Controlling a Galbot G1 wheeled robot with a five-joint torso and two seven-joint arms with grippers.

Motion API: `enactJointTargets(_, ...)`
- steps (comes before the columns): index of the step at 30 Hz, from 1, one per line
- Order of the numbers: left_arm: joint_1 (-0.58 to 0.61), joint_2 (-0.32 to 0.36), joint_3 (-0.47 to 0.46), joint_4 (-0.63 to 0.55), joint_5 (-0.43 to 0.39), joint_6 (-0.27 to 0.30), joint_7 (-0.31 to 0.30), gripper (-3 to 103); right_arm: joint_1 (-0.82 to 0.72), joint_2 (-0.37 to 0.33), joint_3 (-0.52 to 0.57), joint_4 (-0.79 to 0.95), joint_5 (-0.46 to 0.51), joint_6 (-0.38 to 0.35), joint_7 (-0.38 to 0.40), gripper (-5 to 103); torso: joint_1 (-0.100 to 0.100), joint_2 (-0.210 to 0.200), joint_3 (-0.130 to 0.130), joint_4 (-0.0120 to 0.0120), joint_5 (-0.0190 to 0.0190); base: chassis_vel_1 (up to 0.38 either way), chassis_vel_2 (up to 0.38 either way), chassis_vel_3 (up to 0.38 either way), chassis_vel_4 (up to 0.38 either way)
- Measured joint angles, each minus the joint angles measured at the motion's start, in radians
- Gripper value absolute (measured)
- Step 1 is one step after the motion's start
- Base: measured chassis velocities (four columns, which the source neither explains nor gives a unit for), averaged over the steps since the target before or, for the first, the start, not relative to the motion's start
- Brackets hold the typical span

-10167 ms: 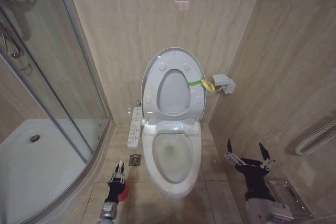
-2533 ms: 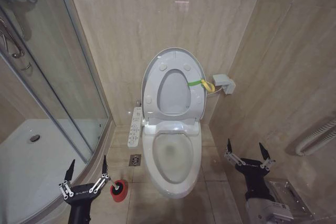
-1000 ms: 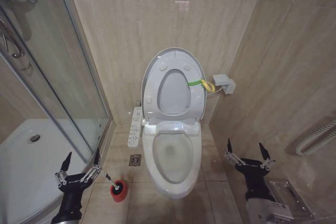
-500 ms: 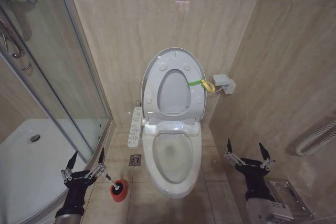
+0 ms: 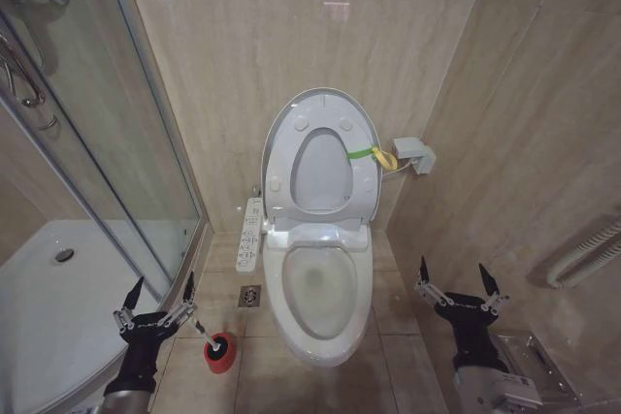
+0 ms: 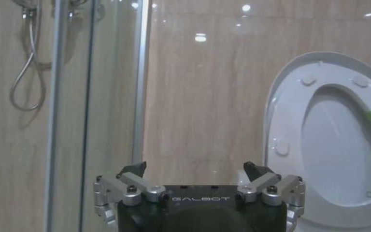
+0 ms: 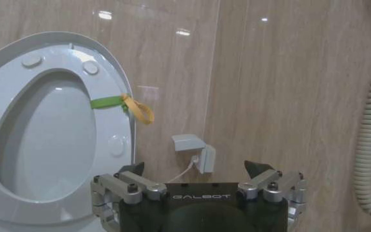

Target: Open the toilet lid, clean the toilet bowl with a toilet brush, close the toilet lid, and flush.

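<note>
On the floor to the left of the toilet bowl point(image 5: 320, 290), the toilet brush point(image 5: 206, 334) stands in its red holder point(image 5: 219, 352), its thin handle leaning toward the left claw point(image 5: 156, 303). That claw hangs spread and empty well above the handle's top. The right claw point(image 5: 459, 284) waits, also spread, near the right-hand wall. The toilet lid point(image 5: 321, 160) is raised against the wall, its yellow-green strap point(image 5: 374, 154) showing. The risk is a glancing approach: a finger knocking the slim handle could tip the light holder over, or the claw could clench beside the handle and catch nothing.
</note>
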State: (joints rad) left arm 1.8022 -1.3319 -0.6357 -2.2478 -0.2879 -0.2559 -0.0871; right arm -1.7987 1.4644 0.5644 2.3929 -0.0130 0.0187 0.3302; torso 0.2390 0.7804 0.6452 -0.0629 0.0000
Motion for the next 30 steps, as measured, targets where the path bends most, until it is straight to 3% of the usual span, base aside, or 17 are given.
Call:
enactJointTargets(8, 0.019, -0.004, 0.056, -0.012, 0.051, -0.018, -0.01, 98, 0.0, 0.0, 0.0, 0.0, 0.0, 0.0, 0.0, 100, 0.0, 0.0, 0.0, 0.0, 0.0001, 0.0, 0.0, 0.0, 0.0)
enactJointTargets(30, 0.022, -0.001, 0.053, -0.013, 0.064, -0.021, -0.016, 97, 0.0, 0.0, 0.0, 0.0, 0.0, 0.0, 0.0, 100, 0.0, 0.0, 0.0, 0.0, 0.0001, 0.0, 0.0, 0.0, 0.0)
